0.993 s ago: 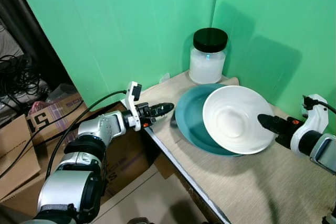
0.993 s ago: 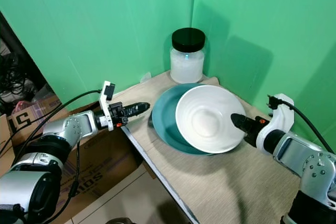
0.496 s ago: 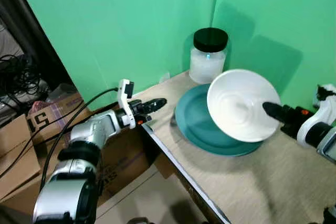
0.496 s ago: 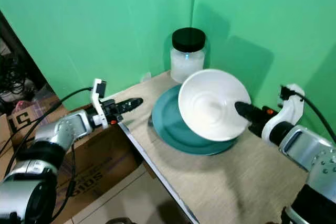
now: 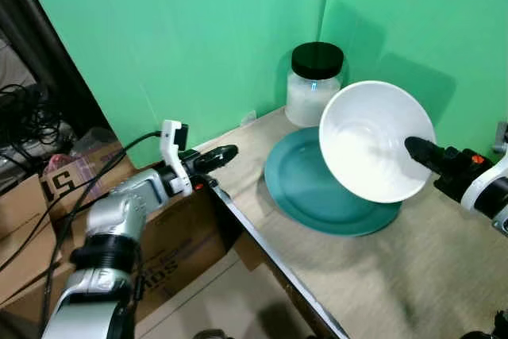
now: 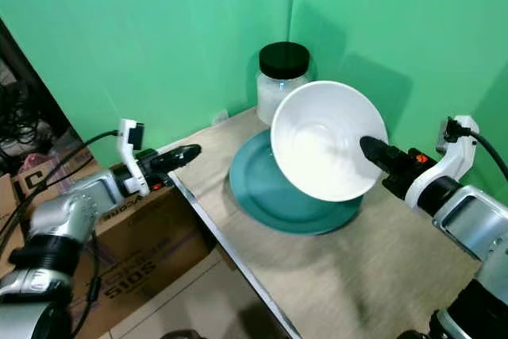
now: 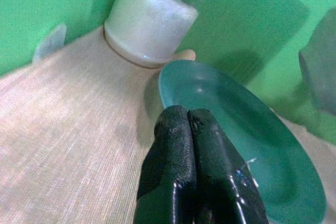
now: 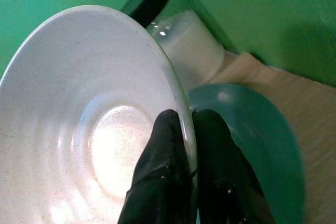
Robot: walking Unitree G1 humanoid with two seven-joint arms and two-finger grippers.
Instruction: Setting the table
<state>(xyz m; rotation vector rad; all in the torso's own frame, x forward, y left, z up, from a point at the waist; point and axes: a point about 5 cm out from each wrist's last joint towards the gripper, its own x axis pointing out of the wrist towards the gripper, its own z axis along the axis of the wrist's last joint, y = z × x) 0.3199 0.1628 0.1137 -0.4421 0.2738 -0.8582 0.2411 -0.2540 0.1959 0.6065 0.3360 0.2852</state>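
- While tilting steeply in the centre right of the frame, the white bowl (image 5: 377, 151) is showing a plain, glossy, faintly speckled inside, raised off the teal plate (image 5: 317, 192).
- The right gripper (image 8: 181, 150) is clamping the bowl's rim, one finger inside, one outside.
- The bowl is hiding part of the plate's far edge; the right arm is being cut off at the frame's right edge.
- The bowl's opening is facing the lower left.
- The left gripper (image 7: 188, 124), fingers pressed together, is hovering at the table (image 5: 397, 275) edge, centre left.

White bowl (image 5: 375, 151) tilted, lifted above the teal plate (image 5: 317, 196) on the table.
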